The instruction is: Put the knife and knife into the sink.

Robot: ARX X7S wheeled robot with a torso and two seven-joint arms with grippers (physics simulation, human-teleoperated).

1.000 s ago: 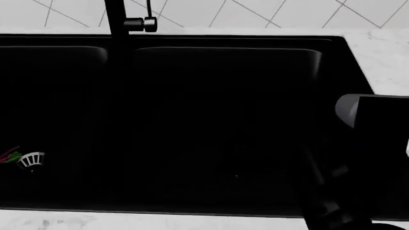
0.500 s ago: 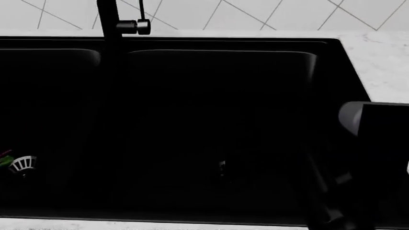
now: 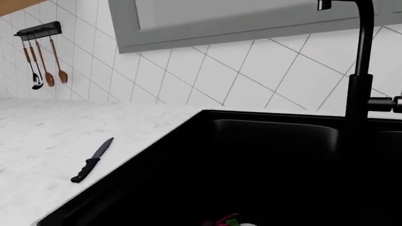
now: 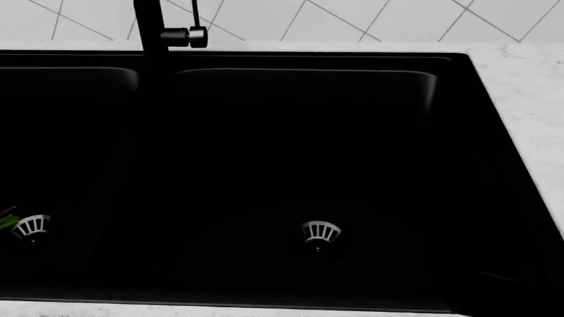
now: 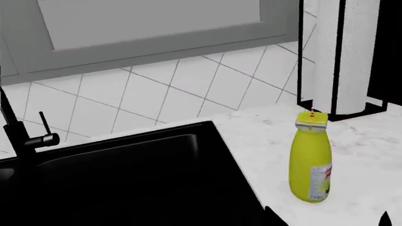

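Note:
One knife, small with a black handle and grey blade, lies flat on the white marble counter beside the sink in the left wrist view. The other knife does not show in any view. The black double-basin sink fills the head view, with a silver-white strainer in each basin. Its tall black faucet stands at the back. A dark part of the right gripper shows in the head view. No fingers stand out against the black sink in the left wrist view. A small dark point pokes up at the right wrist view's edge.
A yellow bottle stands on the counter to the right of the sink, with a paper towel roll behind it. Hanging utensils are on the tiled wall. Something red and green lies by the left basin's strainer.
My right arm, which stood over the sink's right side, has mostly left the head view. The right basin's strainer now shows in full.

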